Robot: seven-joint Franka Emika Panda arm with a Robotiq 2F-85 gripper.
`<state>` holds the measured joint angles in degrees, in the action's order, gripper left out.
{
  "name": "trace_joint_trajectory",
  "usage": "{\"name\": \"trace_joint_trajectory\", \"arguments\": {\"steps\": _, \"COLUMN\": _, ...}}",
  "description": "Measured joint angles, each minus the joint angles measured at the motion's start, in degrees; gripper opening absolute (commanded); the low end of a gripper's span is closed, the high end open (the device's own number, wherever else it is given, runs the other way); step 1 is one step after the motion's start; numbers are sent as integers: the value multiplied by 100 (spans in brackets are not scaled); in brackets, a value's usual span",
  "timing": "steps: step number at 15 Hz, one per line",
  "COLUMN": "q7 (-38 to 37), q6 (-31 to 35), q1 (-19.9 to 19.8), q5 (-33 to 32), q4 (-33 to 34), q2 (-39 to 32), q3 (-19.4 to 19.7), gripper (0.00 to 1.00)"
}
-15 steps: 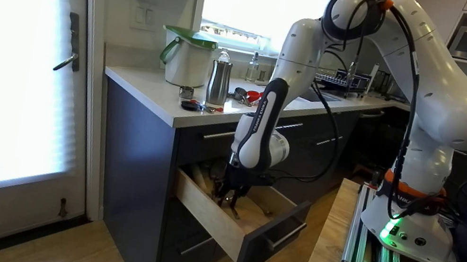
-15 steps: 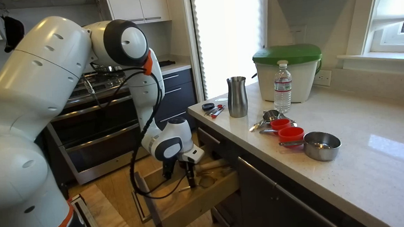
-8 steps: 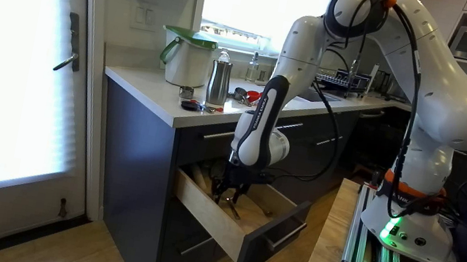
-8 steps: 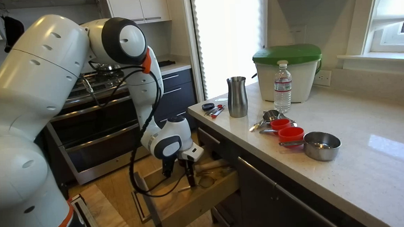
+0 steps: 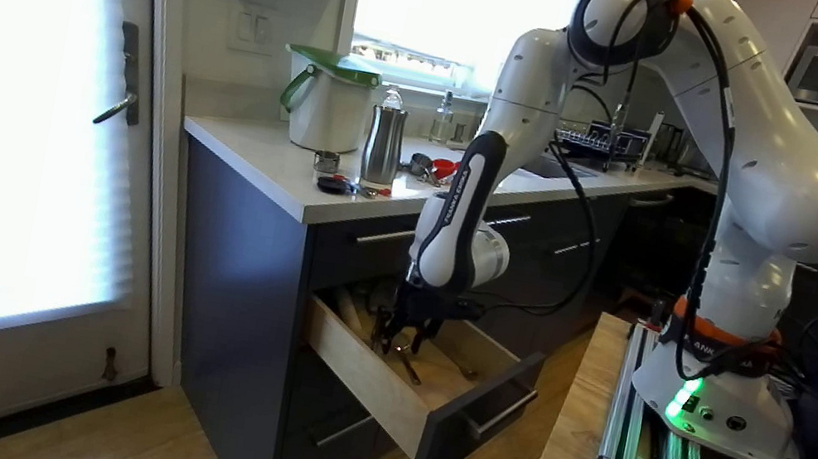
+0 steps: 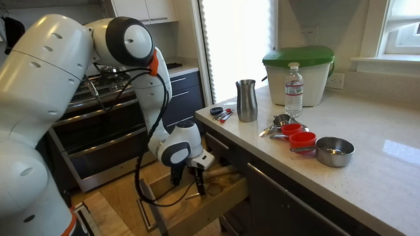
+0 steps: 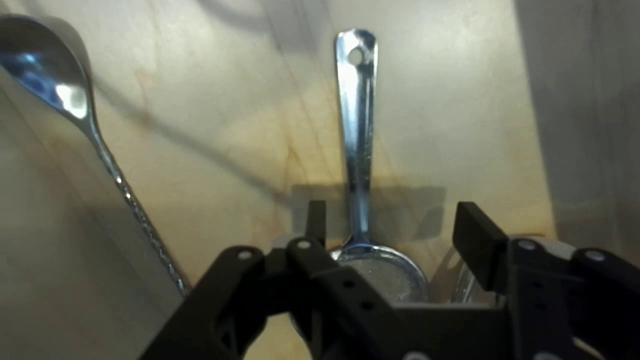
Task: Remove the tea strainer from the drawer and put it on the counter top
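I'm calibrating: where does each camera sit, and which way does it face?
In an exterior view: off the cabinet's end, facing the drawer, window beyond; the whole arm shows.
In an exterior view: higher than the counter top, facing along its edge toward the door; arm shows, cut off at left.
Wrist view: mounted on the arm, facing down into the drawer at the strainer; only the open hand shows.
In both exterior views: drawer and counter top.

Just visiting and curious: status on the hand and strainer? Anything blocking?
Hand open, holding nothing. Strainer in drawer. Spoon aside; shiny thing nearby, mostly hidden, might obstruct.
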<state>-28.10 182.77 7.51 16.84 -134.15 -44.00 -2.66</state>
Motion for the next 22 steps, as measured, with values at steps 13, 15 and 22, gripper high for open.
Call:
{"name": "trace_joint_trajectory", "arguments": {"steps": 13, "q7": 26, "q6": -10, "q1": 73, "q5": 4, "q4": 6, "q2": -107, "q3": 88, "gripper": 40}}
{"name": "trace_joint_trajectory", "arguments": {"steps": 15, "q7": 28, "q6": -15, "q1": 88, "q5": 4, "q4": 16, "q2": -136, "q3": 100, "gripper": 40}}
{"name": "trace_joint_trajectory", "arguments": {"steps": 22, "q7": 50, "q6": -49, "q1": 110, "q5": 4, "q4": 40, "q2": -139, "q3": 187, "gripper": 3}}
